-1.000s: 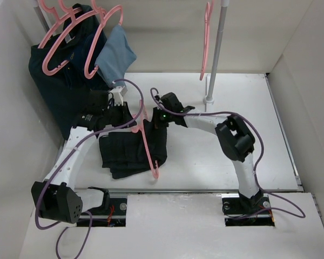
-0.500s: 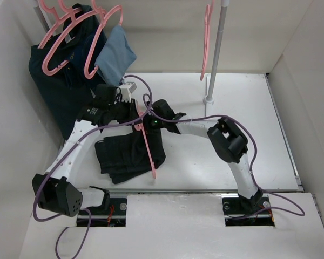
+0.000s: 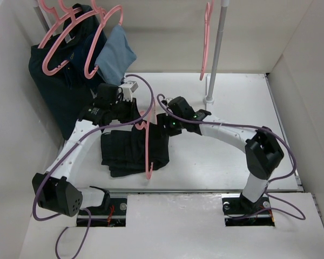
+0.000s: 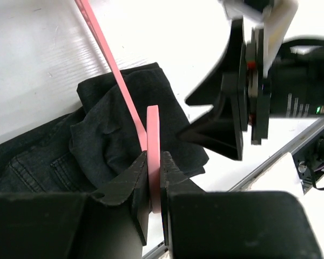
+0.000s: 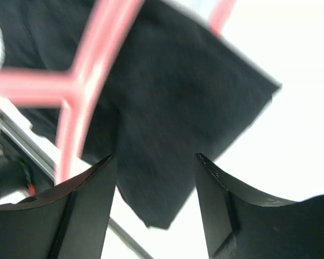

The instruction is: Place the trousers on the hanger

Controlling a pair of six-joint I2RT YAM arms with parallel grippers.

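The black trousers (image 3: pixel 130 152) lie folded in a heap on the table between the two arms. The pink hanger (image 3: pixel 147 145) runs across them from its hook end down toward the near edge. My left gripper (image 3: pixel 136 117) is shut on the hanger (image 4: pixel 153 141), the pink strip pinched between its jaws, with the trousers (image 4: pixel 119 124) just beyond. My right gripper (image 3: pixel 162 128) hovers at the heap's right side. Its jaws stand open (image 5: pixel 155 162) with nothing between them; below lie the trousers (image 5: pixel 167 108), whose cloth covers part of the hanger (image 5: pixel 92 70).
Several more pink hangers (image 3: pixel 62 40) hang at the back left with a dark navy garment (image 3: pixel 56 86) and a light-blue cloth (image 3: pixel 116 54). A grey pole (image 3: pixel 216 54) on a round foot stands at the back centre with one pink hanger (image 3: pixel 206 40). Walls close both sides.
My right gripper has opened and let go, and its arm has stretched out higher and to the right. The hanger's lower end swung slightly to the left; the trousers settled.
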